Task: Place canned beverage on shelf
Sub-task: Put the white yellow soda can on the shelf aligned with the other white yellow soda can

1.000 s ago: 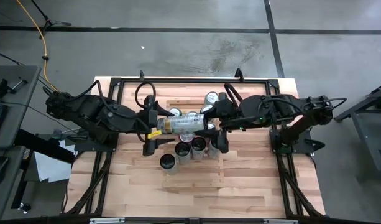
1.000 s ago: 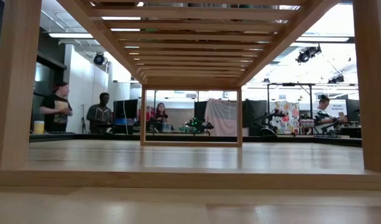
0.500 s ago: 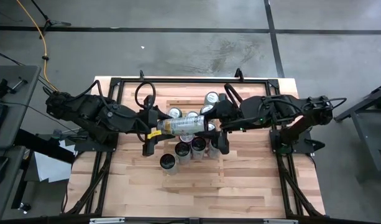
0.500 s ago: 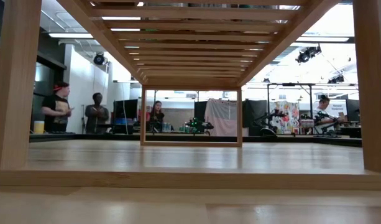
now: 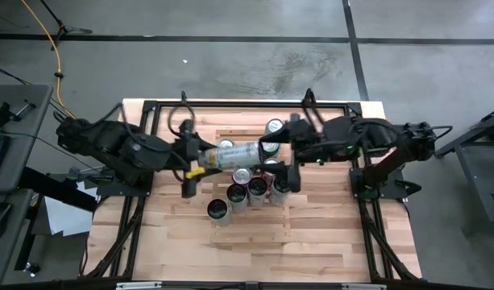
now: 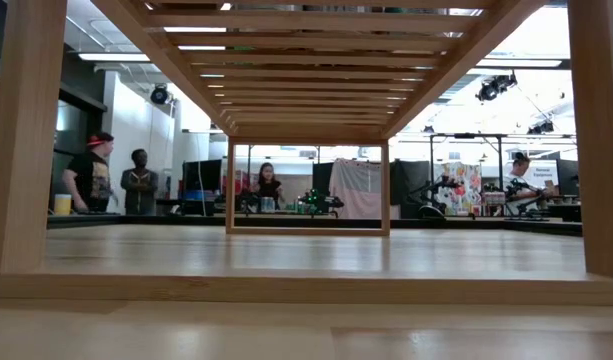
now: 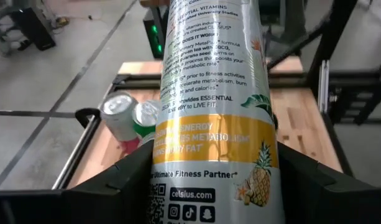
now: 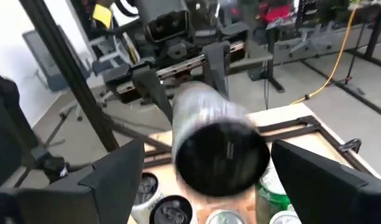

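left claw (image 5: 200,159) is clamped on the can (image 5: 235,154), held lying sideways above the shelf (image 5: 247,134). right claw (image 5: 280,159) is spread wide around the can's far end, its fingers (image 8: 109,177) clear of the can on both sides. standing cans (image 5: 245,187) are partly hidden under both arms. can label is cut off in left wrist view.

I count one sideways can (image 5: 234,153), at least six standing cans (image 5: 236,194) toward six o'clock, and four people (image 6: 90,172).
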Robot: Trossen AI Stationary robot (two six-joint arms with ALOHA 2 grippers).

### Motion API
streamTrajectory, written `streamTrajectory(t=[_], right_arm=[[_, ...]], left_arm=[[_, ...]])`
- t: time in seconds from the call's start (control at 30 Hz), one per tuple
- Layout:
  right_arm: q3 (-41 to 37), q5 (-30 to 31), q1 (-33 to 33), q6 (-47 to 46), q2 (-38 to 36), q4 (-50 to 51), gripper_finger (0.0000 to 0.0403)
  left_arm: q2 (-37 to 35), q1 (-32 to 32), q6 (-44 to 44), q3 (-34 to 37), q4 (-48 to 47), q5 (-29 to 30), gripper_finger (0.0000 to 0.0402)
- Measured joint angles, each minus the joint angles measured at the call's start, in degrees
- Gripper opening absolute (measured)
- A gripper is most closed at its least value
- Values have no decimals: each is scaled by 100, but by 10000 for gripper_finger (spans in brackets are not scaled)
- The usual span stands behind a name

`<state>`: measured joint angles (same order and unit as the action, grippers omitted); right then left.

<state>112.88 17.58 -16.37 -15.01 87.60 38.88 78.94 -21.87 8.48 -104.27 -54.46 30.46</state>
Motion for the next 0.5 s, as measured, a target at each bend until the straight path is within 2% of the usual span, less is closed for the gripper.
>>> streamTrajectory(t=[0.2,0.33,0.5], right_arm=[[-1,193,-4,-47,-86,-116,337],[-2,217,47,11,36,-650,338],[-9,93,174,299,270,-1823,338]], left_arm=[[-556,-103,165,8,682,519,236],[-888,-228,-181,431,2364,585,236],[-1043,-271,-603,1558,4828,308,236]])
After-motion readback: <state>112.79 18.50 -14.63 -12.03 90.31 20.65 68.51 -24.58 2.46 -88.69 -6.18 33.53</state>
